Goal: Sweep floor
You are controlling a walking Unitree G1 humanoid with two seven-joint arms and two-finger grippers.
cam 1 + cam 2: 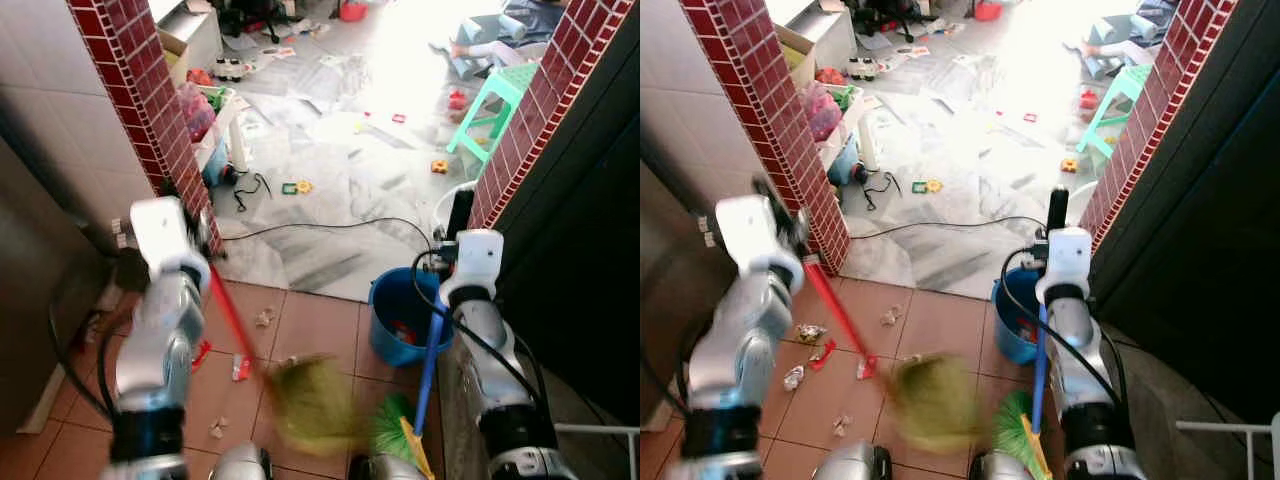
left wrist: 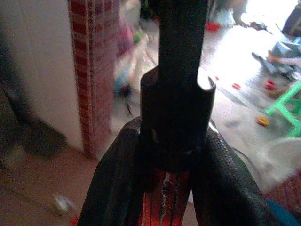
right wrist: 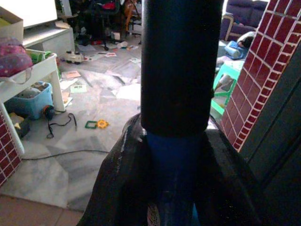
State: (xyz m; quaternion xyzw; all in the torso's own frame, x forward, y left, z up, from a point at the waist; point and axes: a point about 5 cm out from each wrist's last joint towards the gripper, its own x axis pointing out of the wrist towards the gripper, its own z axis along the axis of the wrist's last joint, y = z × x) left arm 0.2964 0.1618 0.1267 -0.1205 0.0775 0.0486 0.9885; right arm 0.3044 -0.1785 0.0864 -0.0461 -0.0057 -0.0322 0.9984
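a bristly broom and a dustpan, terracotta tiles

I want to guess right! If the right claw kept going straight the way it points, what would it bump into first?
Probably nothing soon. The right claw, shut on the blue handle, points out over open grey marble floor. Beyond lie a black cable and small toys, but depth is hard to judge.

Head pair: high up, looking forward and down over terracotta floor tiles toward the red brick-tiled doorway pillar.
Left wrist: close along a red-shafted, black-capped handle (blurred).
Right wrist: close along a blue, black-capped handle.
Shared: grey marble floor, green plastic stool.
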